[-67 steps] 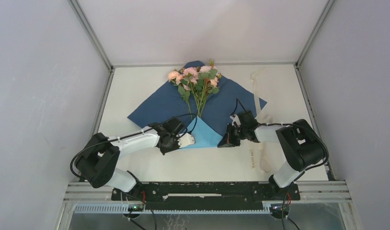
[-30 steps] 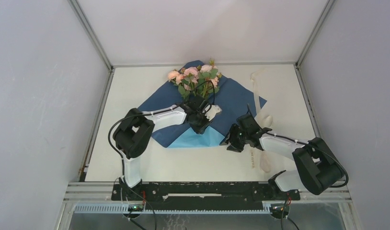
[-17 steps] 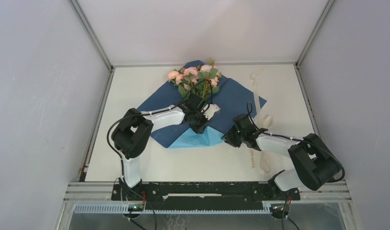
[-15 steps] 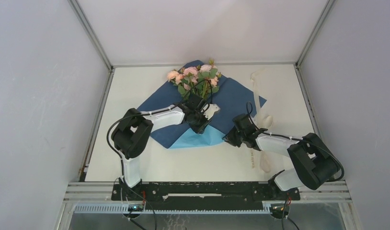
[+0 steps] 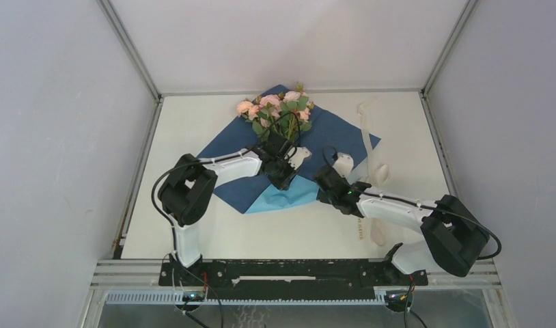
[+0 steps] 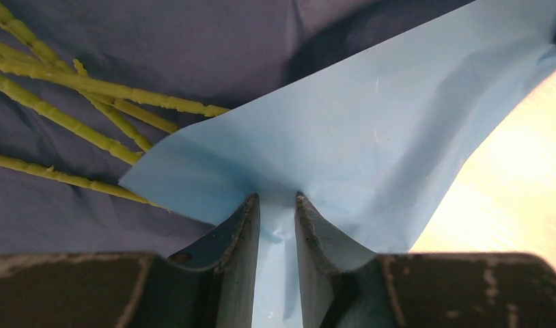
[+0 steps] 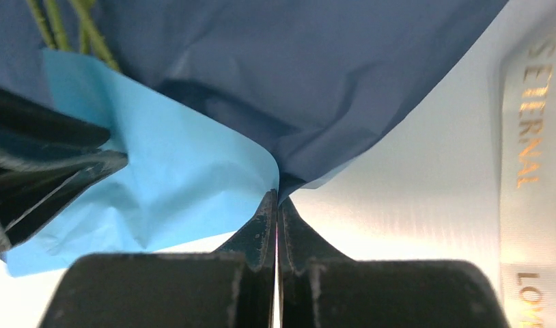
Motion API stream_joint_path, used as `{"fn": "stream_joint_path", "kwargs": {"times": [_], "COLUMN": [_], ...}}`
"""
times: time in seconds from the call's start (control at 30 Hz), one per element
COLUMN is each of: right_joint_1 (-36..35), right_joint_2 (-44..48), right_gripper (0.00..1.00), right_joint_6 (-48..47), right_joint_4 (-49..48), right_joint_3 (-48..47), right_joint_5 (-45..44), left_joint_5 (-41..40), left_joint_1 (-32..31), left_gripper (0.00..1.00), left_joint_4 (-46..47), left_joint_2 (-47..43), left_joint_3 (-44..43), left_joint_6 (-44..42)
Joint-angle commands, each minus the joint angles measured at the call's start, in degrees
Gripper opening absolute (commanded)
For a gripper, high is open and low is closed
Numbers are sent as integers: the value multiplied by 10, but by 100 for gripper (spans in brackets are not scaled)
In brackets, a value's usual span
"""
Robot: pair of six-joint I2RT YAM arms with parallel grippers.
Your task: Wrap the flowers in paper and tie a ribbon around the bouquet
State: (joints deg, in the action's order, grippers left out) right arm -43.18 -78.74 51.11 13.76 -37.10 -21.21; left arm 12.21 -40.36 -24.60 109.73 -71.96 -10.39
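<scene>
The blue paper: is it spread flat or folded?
Partly folded: the paper has its near corner turned up, light blue; the rest lies spread, navy up.

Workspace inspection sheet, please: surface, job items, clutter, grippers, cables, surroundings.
Surface: white tabletop, flat, no marks seen.
Job's things: large thin paper sheet, navy with a light-blue underside, spread out with its near corner folded over. Pink and peach flowers with green stems lie on it. Cream printed ribbon lies loose on the table's right half.
Clutter: nothing seen.
Grippers: left gripper part open at the light-blue fold by the stem ends. Right gripper shut, tips at the paper's edge; a pinch cannot be confirmed.
Cables: black cables loop at both wrists.
Surroundings: grey walls, aluminium frame rails.
</scene>
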Motion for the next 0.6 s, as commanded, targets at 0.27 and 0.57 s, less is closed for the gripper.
{"fn": "stream_joint_path", "kwargs": {"times": [0.27, 0.57], "right_joint_1": [-96, 0], "right_joint_2": [16, 55], "right_gripper": [13, 79], "right_joint_6": [-203, -9], "right_joint_4": [-69, -225], "right_joint_3": [-57, 112], "right_joint_5": [-86, 60], "left_joint_5": [-19, -9], "left_joint_1": [25, 27], "left_gripper": [31, 31], "left_joint_4": [-10, -6], "left_joint_2": [16, 16], "left_joint_3": [2, 5], "left_joint_6": [18, 19]}}
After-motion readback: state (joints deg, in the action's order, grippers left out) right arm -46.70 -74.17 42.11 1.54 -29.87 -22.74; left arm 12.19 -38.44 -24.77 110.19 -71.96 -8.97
